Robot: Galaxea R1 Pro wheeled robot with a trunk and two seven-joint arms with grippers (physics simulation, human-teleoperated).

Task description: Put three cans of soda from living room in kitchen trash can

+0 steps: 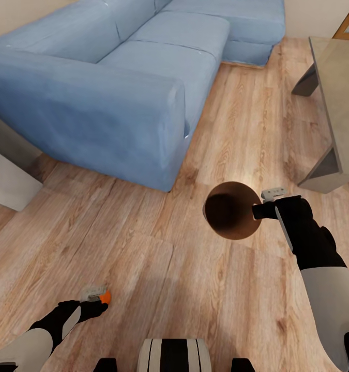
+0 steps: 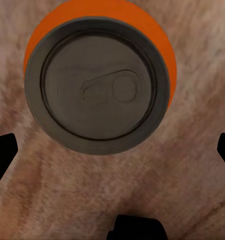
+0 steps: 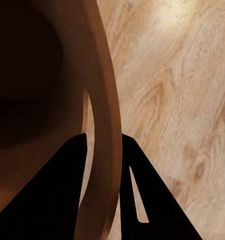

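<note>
Left gripper [image 1: 99,299] hangs spread over the orange can [image 2: 97,82]; right gripper [image 1: 261,209] pinches the bin [image 1: 231,209] rim. Best drop straight, centred, then squeeze.

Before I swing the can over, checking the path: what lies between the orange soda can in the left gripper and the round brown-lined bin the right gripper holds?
In the head view, only bare wood-plank floor lies between the orange soda can and the round brown-lined bin.

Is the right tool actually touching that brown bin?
Touching. In the right wrist view the tool's dark fingers sit on either side of the bin's rim, the right one against it, the left one with a sliver of gap.
</note>
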